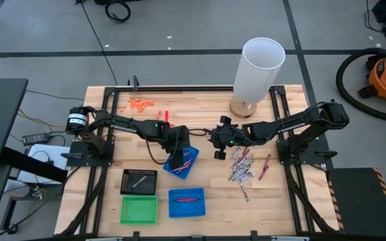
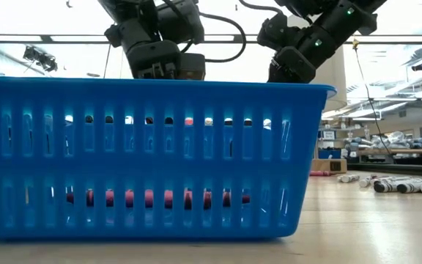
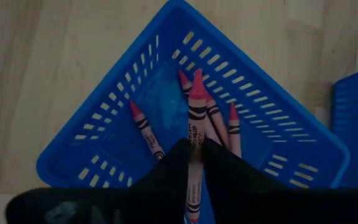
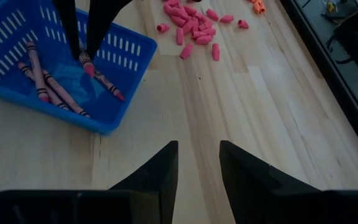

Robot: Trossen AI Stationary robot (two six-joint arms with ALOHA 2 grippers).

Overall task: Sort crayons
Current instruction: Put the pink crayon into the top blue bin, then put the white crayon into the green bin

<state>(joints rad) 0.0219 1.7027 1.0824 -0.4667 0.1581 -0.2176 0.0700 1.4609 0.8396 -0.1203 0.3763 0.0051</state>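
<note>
A blue tray (image 3: 98,155) holding several red crayons (image 3: 146,134) sits mid-table (image 1: 191,163). My left gripper (image 1: 177,158) hangs over it, shut on one more red crayon (image 3: 195,106) whose pointed end aims into the tray. My right gripper (image 4: 197,149) stands open above bare wood, just right of the tray (image 1: 218,150), with nothing between its fingers. A heap of grey crayons (image 1: 241,171) and several red ones (image 1: 265,167) lie flat on the table farther right. My left gripper pinches the red crayon's paper-wrapped body (image 3: 194,142) between its two fingers. The fingers (image 4: 72,31) come slanting down from above and lie along the crayon. Its blunt end reaches back between them. Its point (image 4: 89,70) hangs inside the tray; whether it touches the floor I cannot tell.
Near the front edge stand a black tray (image 1: 139,181), a green tray (image 1: 139,209) and a second blue tray (image 1: 187,203) holding red crayons. Salmon-pink bits (image 1: 139,104) lie at the far left. A tall white cylinder (image 1: 260,67) stands at the far edge.
</note>
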